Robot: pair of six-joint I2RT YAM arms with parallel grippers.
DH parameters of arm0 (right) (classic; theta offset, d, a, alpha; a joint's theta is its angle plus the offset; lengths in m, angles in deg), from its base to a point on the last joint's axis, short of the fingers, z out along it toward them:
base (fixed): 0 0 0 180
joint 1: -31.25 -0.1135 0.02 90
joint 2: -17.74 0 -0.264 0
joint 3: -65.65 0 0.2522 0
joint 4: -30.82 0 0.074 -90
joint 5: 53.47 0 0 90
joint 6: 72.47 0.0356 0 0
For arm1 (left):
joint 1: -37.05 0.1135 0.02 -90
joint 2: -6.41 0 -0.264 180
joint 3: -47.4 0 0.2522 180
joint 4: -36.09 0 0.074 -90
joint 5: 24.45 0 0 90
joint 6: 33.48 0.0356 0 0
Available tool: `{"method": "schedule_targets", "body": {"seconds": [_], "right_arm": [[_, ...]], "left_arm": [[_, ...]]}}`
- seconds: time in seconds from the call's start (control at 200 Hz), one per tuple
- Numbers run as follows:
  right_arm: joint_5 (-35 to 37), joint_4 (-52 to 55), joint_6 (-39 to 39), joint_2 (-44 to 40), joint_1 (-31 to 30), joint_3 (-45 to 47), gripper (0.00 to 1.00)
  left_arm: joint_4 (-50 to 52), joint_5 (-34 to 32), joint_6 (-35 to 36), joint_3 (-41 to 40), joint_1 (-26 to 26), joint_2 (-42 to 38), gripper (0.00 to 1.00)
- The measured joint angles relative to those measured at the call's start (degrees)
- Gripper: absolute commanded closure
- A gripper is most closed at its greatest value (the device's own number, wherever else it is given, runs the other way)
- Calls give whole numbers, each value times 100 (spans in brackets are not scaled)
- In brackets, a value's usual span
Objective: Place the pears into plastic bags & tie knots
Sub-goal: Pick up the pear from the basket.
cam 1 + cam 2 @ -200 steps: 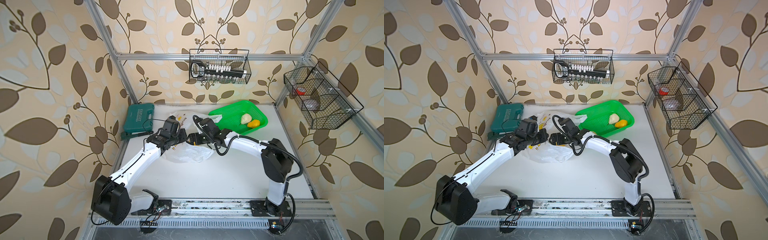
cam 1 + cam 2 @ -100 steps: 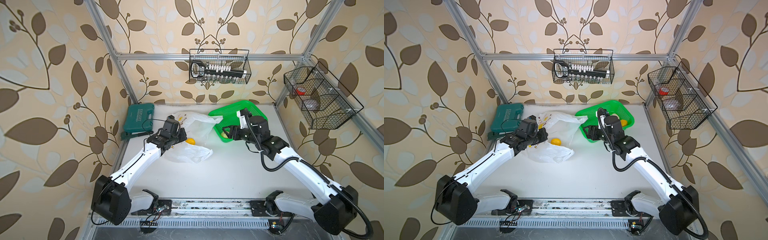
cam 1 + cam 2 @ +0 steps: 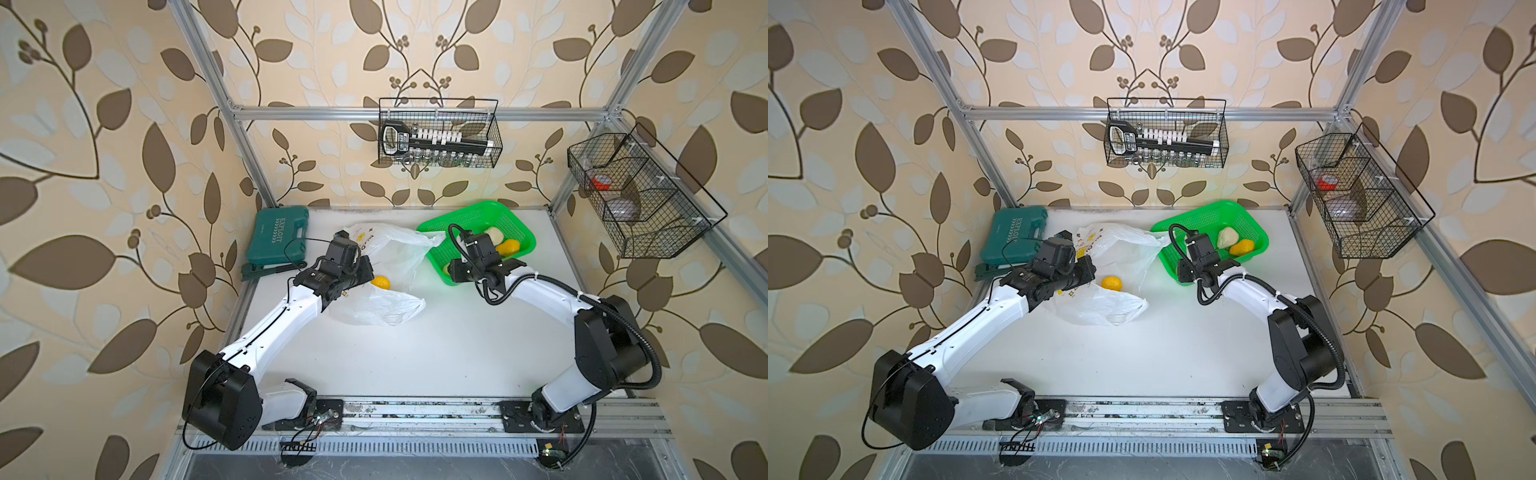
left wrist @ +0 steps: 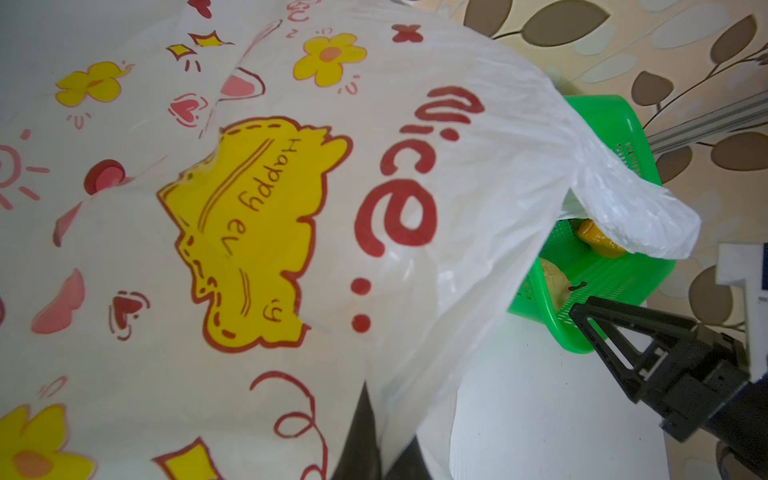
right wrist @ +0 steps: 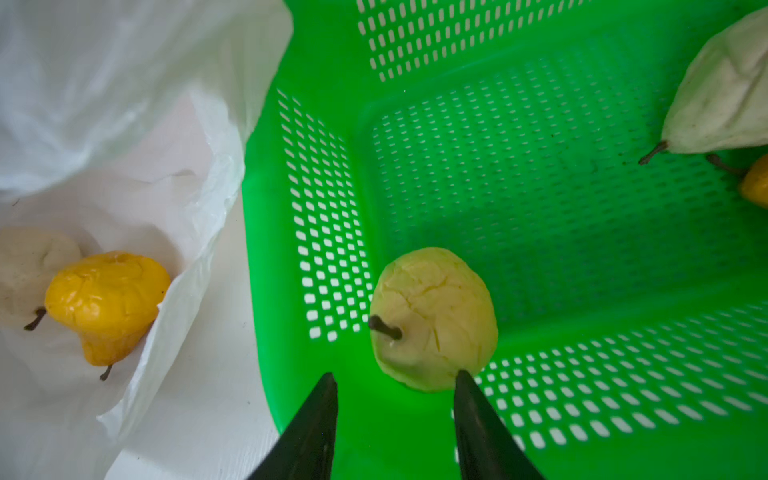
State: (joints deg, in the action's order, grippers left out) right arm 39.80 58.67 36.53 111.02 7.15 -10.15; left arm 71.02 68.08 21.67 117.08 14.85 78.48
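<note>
The white printed plastic bag [image 3: 390, 249] lies at the back of the table with its mouth held up. My left gripper [image 4: 386, 449] is shut on the bag's edge. An orange pear [image 3: 381, 282] and a cream pear [image 5: 33, 266] lie inside the bag. The green basket [image 3: 478, 212] holds a cream pear [image 3: 494, 235], an orange pear [image 3: 509, 246] and a pale yellow-green pear [image 5: 432, 320]. My right gripper [image 5: 395, 374] hangs open over the basket's near corner. Its tips are just short of the yellow-green pear, with nothing between them. No knots show.
A teal tool case [image 3: 280, 237] lies at the back left beside the bag. Two black wire baskets hang on the back wall [image 3: 438, 133] and the right wall [image 3: 640, 195]. One bag handle [image 4: 636, 216] drapes over the green basket's rim.
My right arm has swung from the bag's mouth to the green basket, leaving the orange pear in the bag, and its jaws have narrowed. The left gripper keeps its hold on the bag.
</note>
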Motion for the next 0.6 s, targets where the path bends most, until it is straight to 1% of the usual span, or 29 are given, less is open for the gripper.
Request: {"method": "schedule_targets", "body": {"seconds": [0.1,0.155,0.2,0.25,0.285,0.505,0.605], "right_arm": [[46,-70,-50,229,0,-192,66],[61,-92,-85,337,0,-275,76],[90,-107,-116,415,0,-326,82],[105,-122,-155,459,0,-343,91],[122,-144,-168,466,0,-348,100],[210,-131,-219,444,0,-376,100],[201,-20,-214,155,0,-358,100]], "left_arm": [[0,0,-2,0,0,0,100],[0,0,-2,0,0,0,100],[-2,0,-2,0,0,0,100],[-2,0,-2,0,0,0,100],[-2,0,-2,0,0,0,100],[-13,0,-2,0,0,2,100],[-31,0,0,0,0,4,100]]}}
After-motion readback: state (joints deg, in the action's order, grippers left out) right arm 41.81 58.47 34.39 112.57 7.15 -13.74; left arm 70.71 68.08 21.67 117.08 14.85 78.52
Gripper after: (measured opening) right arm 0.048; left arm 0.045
